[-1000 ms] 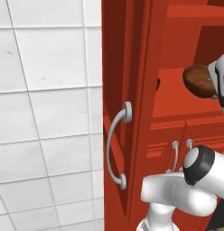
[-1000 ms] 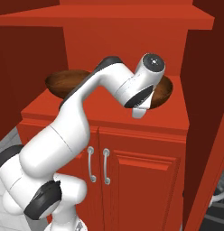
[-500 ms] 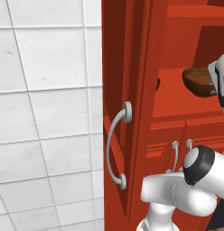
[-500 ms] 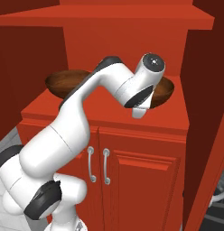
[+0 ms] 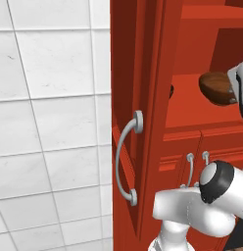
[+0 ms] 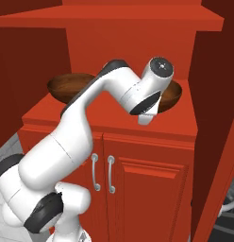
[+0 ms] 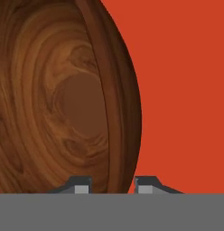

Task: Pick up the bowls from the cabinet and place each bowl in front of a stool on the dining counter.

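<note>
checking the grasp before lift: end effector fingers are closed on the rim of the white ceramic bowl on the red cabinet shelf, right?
Not quite: the bowl is glossy brown wood with grain rings, not white ceramic. The hand view shows the end effector with its fingers open around the rim, over the red cabinet shelf.

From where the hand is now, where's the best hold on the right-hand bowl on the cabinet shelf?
Take the right-hand bowl by its thin rim, one finger inside and one outside. The hand view shows the gripper straddling that rim already, not yet closed on it. The shallow, wide body gives no other pinch; the shelf blocks coming in underneath.
</note>
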